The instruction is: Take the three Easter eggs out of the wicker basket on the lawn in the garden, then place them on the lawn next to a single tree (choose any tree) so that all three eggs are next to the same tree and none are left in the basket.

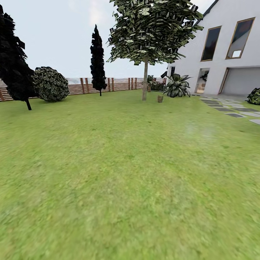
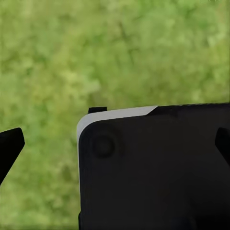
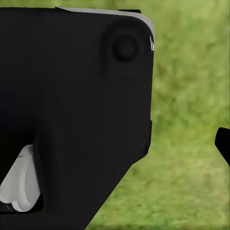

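The lawn (image 1: 122, 173) spreads wide and green ahead of me in the head view. Far across it stands a tree (image 1: 145, 77) with a straight grey-brown trunk and a broad leafy canopy. A small brown object (image 1: 160, 98) sits on the grass just right of the trunk, too far off to tell whether it is the wicker basket. The Easter eggs are out of view. My left gripper (image 2: 115, 143) is open over grass, its dark fingertips (image 2: 10, 143) far apart. My right gripper (image 3: 115, 146) also looks open, with one fingertip (image 3: 223, 146) far out to the side.
Two dark cypresses (image 1: 98, 61) and a round shrub (image 1: 50, 83) stand along the brown slatted fence (image 1: 119, 84). At the right are the white house (image 1: 224, 54), a spiky plant (image 1: 177, 86) and a grey stepping-stone path (image 1: 231, 108). A dark robot panel (image 2: 153, 167) blocks much of both wrist views.
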Motion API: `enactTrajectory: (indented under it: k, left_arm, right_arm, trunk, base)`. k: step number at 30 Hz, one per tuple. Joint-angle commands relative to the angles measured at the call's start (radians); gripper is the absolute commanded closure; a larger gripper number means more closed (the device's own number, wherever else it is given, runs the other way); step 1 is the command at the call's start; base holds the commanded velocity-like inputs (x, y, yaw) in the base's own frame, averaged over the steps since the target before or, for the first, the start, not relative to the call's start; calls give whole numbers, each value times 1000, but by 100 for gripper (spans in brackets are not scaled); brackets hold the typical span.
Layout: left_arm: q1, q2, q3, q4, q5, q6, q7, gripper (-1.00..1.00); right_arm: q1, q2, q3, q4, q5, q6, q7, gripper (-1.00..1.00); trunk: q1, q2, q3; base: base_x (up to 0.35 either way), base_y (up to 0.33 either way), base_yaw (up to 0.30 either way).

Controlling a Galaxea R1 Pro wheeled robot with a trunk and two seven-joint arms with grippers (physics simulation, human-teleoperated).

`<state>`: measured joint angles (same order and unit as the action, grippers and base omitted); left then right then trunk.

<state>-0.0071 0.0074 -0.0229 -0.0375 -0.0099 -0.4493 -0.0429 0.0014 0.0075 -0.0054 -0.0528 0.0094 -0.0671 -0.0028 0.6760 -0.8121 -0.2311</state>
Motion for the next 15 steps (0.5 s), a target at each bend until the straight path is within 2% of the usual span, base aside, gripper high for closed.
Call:
enactTrajectory:
  k: [1, 8, 15]
  left_arm:
    - [-1, 0, -2, 1, -1, -3, -2, -100]
    - [-1, 0, -2, 1, -1, -3, -2, -100]
    - [-1, 1, -2, 1, -1, -4, -2, -100]
  right_arm:
    - [0, 0, -1, -1, 1, -2, 0, -100]
    - [0, 0, -1, -1, 1, -2, 0, -100]
    - [0, 0, -1, -1, 0, -2, 0, -100]
  trunk:
    - [0, -1, -1]
    - [0, -1, -1]
    - [0, -1, -1]
  base:
    - [0, 0, 0]
    - [37, 0, 0]
    - [136, 0, 0]
